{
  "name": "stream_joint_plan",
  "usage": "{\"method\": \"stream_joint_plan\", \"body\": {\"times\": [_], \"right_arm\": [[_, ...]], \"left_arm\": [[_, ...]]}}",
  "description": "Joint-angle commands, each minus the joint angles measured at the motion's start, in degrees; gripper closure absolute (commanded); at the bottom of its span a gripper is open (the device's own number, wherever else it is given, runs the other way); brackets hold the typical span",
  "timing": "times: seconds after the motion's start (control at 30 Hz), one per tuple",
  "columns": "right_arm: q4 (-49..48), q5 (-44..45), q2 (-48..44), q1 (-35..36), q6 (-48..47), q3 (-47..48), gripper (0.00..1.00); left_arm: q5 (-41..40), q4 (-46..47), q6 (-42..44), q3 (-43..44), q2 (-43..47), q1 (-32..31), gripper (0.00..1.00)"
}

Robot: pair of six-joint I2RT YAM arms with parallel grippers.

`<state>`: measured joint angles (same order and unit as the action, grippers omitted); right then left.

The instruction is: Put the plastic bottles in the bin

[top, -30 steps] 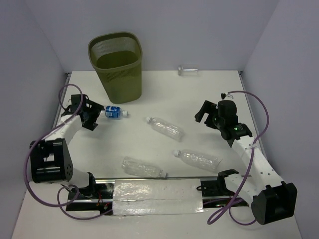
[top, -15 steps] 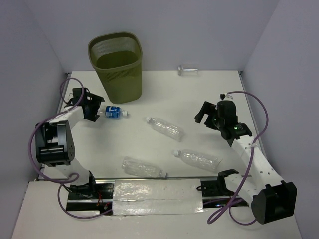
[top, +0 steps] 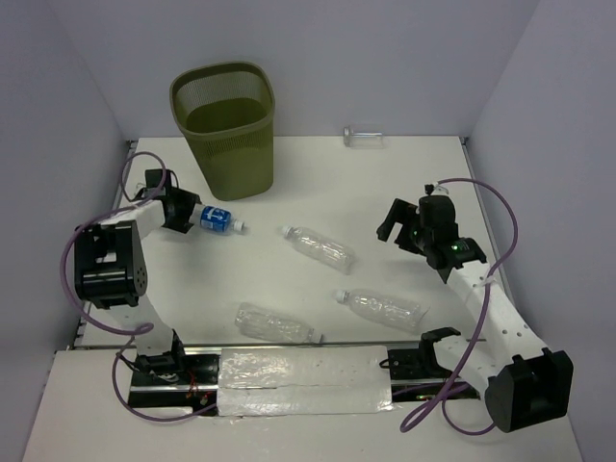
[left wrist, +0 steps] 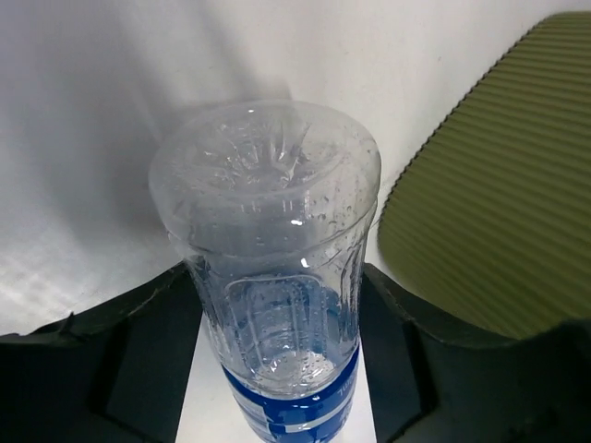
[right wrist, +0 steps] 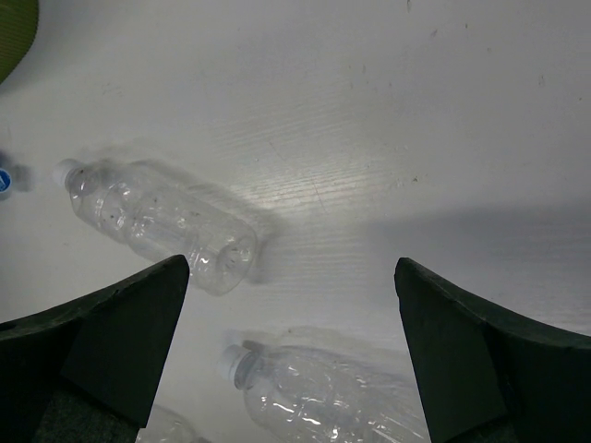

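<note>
My left gripper [top: 186, 213] is shut on the base end of a clear bottle with a blue label [top: 218, 219], which lies on the table just in front of the olive-green mesh bin [top: 224, 125]. In the left wrist view the fingers [left wrist: 157, 341] press both sides of this bottle [left wrist: 277, 231], with the bin [left wrist: 489, 212] at the right. Three clear label-less bottles lie on the table: one in the middle [top: 320, 247], one right of centre [top: 380, 306], one near the front [top: 274, 324]. My right gripper [top: 395, 220] is open and empty, above the table to their right. Its wrist view shows all three of them [right wrist: 162, 221] [right wrist: 342, 397].
A small clear container [top: 363, 138] lies against the back wall at the right. A shiny plastic-covered strip [top: 303, 380] runs along the front edge between the arm bases. Grey walls close in the table on three sides.
My left arm has swung down and back, bringing the gripper in onto the blue-labelled bottle's base end. The bottle has hardly moved. The right arm has stayed still.
</note>
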<state>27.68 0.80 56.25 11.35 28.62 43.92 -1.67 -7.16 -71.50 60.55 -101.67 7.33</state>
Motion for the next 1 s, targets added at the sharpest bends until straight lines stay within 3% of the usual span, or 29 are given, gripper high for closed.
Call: {"method": "stream_joint_plan", "body": {"times": [0.0, 0.2, 0.3, 0.4, 0.47, 0.6, 0.77, 0.97], "right_arm": [[0.71, 0.79, -2.19, -0.19, 0.21, 1.61, 0.00], [2.55, -0.36, -2.55, -0.19, 0.47, 3.62, 0.00], [2.73, -0.53, -3.86, -0.19, 0.38, 4.59, 0.00], [2.20, -2.03, -4.04, -0.19, 0.73, 5.03, 0.00], [1.85, -2.90, -3.87, -0.19, 0.82, 5.30, 0.00], [1.59, -3.87, -4.83, -0.19, 1.96, 5.82, 0.00], [2.37, -2.39, -6.33, -0.19, 2.49, 7.05, 0.00], [3.08, -1.68, -6.59, -0.19, 3.02, 7.40, 0.00]], "left_arm": [[-3.07, -3.73, 4.42, 1.15, 8.20, 0.23, 0.42], [-6.24, -14.19, 19.89, 7.11, 24.90, 0.23, 0.43], [3.72, -16.31, 31.91, 15.61, 30.99, 0.14, 0.42], [9.92, -16.75, 35.02, 23.69, 33.81, -0.39, 0.42], [9.76, -16.75, 36.52, 28.02, 34.25, -0.92, 0.43], [7.30, -17.18, 38.89, 43.27, 28.56, -1.00, 0.41], [6.69, -20.17, 38.81, 66.04, 12.31, -3.37, 0.39], [3.61, -18.59, 38.81, 80.32, -3.87, -6.45, 0.39]]}}
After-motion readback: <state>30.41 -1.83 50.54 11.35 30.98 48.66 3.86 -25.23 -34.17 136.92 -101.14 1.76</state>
